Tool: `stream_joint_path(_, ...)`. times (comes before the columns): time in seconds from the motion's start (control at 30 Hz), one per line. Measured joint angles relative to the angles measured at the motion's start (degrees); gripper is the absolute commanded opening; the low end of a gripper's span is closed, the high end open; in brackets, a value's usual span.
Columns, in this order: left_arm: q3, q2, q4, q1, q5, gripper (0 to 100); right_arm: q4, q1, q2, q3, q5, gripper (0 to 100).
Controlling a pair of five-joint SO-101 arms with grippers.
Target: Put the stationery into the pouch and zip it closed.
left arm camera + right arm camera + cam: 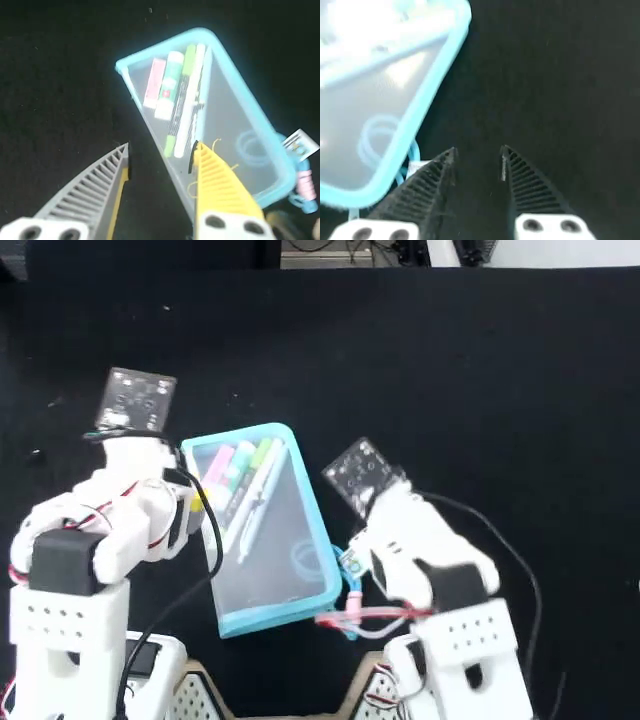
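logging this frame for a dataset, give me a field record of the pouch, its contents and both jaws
pouch: clear, teal-edged, flat on black table
inside: pink block, green-and-white tube, green pen, white pen
zip: cannot tell if shut
left arm: jaws open, one either side of the pouch's long edge
right arm: jaws open, over table beside a pouch corner

The left arm (95, 540) and right arm (430, 560) are built of white shells, black motors (62, 558) and black cables (213, 530), the left gripper (160, 150) being fitted with one grey and one yellow ribbed finger, the right gripper (478, 150) with two black.
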Motion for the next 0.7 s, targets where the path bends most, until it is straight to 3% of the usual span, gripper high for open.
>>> stream_joint_path(0.27,11.16,1.32,-2.73,0.0,-7.3,21,-1.23,1.23,18.81,-1.41,1.32,16.4)
stream_joint_path(0.4,13.63,5.71,-5.63,0.0,-7.56,21,-1.32,-1.32,28.57,-3.08,1.32,23.6)
stream_joint_path(0.7,17.58,13.54,-9.14,0.0,-7.56,21,-4.92,-3.78,37.36,-3.16,1.32,22.8)
